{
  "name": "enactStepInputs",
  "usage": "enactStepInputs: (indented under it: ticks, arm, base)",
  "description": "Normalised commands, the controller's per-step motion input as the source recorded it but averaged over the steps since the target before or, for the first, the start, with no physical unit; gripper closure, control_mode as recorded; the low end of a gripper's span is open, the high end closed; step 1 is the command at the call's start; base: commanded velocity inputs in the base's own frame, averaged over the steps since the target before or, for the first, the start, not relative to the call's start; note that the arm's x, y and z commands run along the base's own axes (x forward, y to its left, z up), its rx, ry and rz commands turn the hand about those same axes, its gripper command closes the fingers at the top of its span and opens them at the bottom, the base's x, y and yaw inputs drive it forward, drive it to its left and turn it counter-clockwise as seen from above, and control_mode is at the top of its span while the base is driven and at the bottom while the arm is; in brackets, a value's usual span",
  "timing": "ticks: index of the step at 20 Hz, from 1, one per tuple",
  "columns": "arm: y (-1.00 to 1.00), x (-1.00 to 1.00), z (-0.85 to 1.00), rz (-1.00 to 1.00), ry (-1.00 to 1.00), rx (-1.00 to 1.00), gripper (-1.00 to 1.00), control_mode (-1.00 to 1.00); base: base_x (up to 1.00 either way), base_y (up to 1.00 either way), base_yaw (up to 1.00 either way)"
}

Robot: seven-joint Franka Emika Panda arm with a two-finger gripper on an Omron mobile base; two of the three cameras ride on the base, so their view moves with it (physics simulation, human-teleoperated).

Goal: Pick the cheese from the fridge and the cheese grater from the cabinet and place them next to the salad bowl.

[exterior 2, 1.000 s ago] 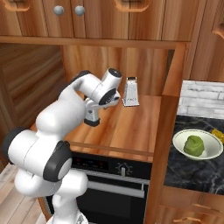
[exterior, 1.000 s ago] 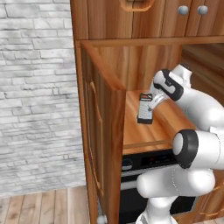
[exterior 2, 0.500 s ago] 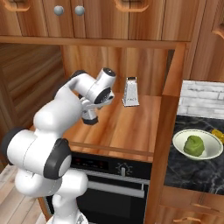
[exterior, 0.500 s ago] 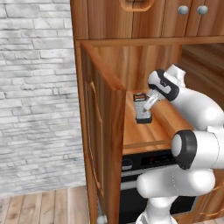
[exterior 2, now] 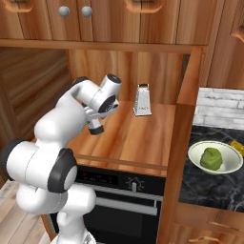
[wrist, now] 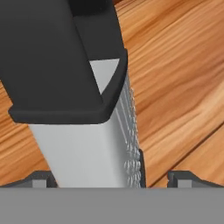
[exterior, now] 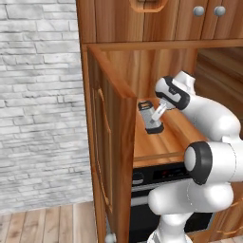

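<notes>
My gripper (wrist: 113,179) is open deep in the open cabinet (exterior 2: 133,138), low over its wooden shelf. A darker boxy grater (wrist: 83,140) with a black handle is between the fingertips (wrist: 41,179), very close to the camera. In the left base view that boxy grater (exterior: 144,108) leans to the left on the shelf with my gripper (exterior: 153,121) at it. The cheese grater (exterior 2: 142,100), pale silver and tapered, stands upright further right on the shelf, apart from my gripper (exterior 2: 95,126). The salad bowl (exterior 2: 194,153) sits on the dark counter to the right. The cheese and the fridge are out of view.
An oven (exterior 2: 124,190) sits under the shelf. The cabinet door (exterior: 109,142) hangs open on the left, and a wooden side panel (exterior 2: 183,119) divides the shelf from the dark counter (exterior 2: 209,190). Cupboards with silver knobs (exterior 2: 74,10) hang above. A small yellow thing (exterior 2: 237,145) lies beside the bowl.
The arm has swung a little to the left along the shelf, tilting the boxy grater. The jaws have stayed open. The pale grater has not moved.
</notes>
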Motion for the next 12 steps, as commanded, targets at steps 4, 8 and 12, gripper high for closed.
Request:
enactStepInputs:
  ticks: [4, 8, 12]
  arm:
    - [0.1, 0.0, 0.0, 0.04, 0.0, 0.0, 1.0, -1.0]
    - [0.06, 0.0, 0.0, 0.03, 0.0, 0.0, 1.0, -1.0]
    - [0.0, -0.09, -0.01, 0.0, 0.02, 0.0, 1.0, -1.0]
  base:
    - [0.0, 0.0, 0.0]
    - [0.0, 0.0, 0.0]
    - [0.0, 0.0, 0.0]
